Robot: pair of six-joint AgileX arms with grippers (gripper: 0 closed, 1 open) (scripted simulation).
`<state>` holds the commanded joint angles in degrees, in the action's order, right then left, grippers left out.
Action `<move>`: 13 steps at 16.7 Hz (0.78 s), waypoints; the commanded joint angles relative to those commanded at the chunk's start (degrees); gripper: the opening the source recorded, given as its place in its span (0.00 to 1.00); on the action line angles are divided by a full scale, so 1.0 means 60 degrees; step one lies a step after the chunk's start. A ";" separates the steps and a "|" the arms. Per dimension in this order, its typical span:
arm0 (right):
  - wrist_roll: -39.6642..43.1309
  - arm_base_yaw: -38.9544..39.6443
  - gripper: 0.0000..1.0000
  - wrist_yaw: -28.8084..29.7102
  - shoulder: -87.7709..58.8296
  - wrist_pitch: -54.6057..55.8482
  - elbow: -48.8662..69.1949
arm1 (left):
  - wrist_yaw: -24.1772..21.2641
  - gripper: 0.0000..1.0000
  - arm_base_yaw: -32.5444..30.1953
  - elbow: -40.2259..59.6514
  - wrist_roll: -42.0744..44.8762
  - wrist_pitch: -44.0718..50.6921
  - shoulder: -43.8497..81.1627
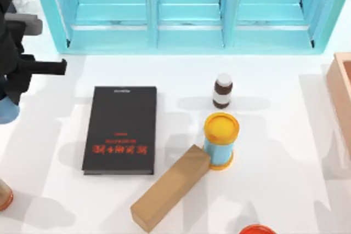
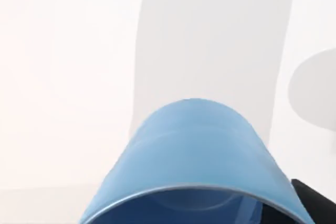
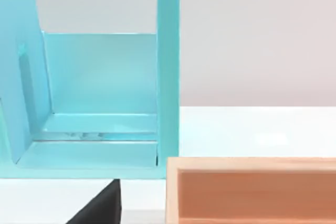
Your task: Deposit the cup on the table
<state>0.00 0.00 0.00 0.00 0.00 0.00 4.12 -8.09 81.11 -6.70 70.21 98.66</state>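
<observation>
Cup [image 2: 194,166] — beneath left tool [image 1: 8,94]

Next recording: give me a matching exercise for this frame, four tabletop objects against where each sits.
Things:
1. cup
2. black book
3. wooden block
4. small brown bottle

Places:
A. leaning against the yellow-lidded canister
B. at the table's far left edge, under the left gripper
C. just behind the canister, toward the shelf
D. flat, left of centre

Pairs: 1-B, 2-D, 3-A, 4-C
</observation>
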 joint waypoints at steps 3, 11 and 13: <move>0.0000 0.0000 1.00 0.0000 0.0000 0.0000 0.0000 | 0.0012 0.00 -0.0043 0.0011 0.0009 -0.0014 0.0051; 0.0000 0.0000 1.00 0.0000 0.0000 0.0000 0.0000 | 0.0079 0.00 0.0052 -0.0928 0.0241 -0.1230 0.0219; 0.0000 0.0000 1.00 0.0000 0.0000 0.0000 0.0000 | 0.0073 0.00 0.0118 -0.1193 0.0286 -0.1502 0.0287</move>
<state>0.00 0.00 0.00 0.00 0.00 0.00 4.56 -7.38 73.95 -4.98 61.20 100.37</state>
